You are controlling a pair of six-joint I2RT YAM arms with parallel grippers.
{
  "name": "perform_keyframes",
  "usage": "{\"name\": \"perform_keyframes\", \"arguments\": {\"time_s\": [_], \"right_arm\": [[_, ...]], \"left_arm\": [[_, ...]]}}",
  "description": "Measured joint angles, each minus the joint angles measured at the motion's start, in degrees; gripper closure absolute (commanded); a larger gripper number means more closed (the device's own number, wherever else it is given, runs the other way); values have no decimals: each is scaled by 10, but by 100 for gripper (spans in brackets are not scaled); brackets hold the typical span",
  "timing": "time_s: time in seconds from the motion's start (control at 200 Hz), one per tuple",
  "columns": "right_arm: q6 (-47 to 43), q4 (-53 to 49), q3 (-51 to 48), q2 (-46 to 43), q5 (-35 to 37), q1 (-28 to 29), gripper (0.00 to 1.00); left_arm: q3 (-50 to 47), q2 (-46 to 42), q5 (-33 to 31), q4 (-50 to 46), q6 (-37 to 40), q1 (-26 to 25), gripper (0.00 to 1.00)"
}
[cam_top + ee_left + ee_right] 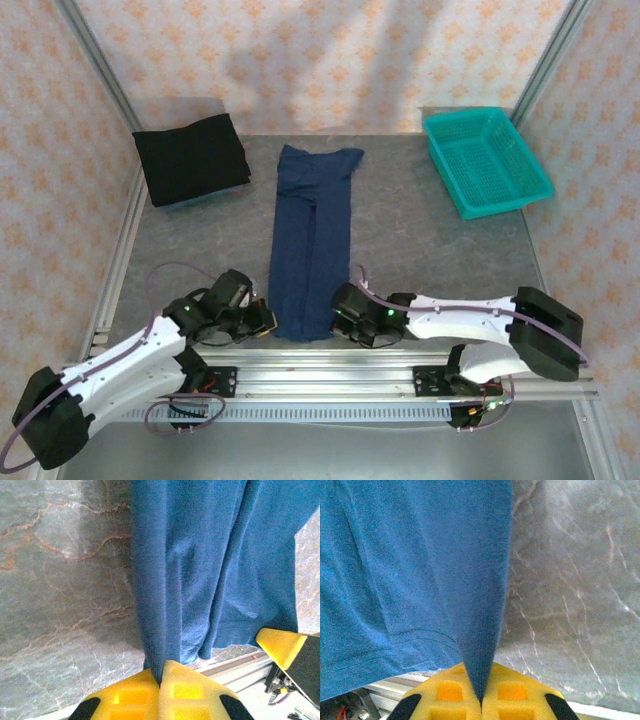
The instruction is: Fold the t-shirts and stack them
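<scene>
A navy blue t-shirt (312, 240) lies folded into a long narrow strip down the middle of the table, its print hidden. My left gripper (266, 322) is shut on its near left corner, where blue cloth (165, 605) runs into the closed yellow fingers (135, 695). My right gripper (340, 320) is shut on the near right corner, the cloth (420, 565) pinched between its yellow fingers (512, 692). A plain black t-shirt (192, 158) lies folded at the far left.
A teal mesh basket (486, 162) stands at the far right. The aluminium frame rail (330, 372) runs along the near edge just on the near side of both grippers. Bare grey table (420, 240) lies on either side of the blue strip.
</scene>
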Motion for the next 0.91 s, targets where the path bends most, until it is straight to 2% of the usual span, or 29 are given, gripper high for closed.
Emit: {"name": "perform_keyframes", "arguments": {"time_s": [0.3,0.555,0.736,0.906], "right_arm": [[65,-41,-1,-22,30,44,100],[69,-109,63,-63,71,40,100],[25,-152,116,-94,74,-39,100],[-47,-185,185,-67,46,-137,100]], "left_arm": [[-14,-120,-15,-79,-43,-8,100],[53,-60,-27,-104,-45,-8,100],[166,62,-30,-102,-17,5,100],[261,166,-25,-102,29,84,100]]}}
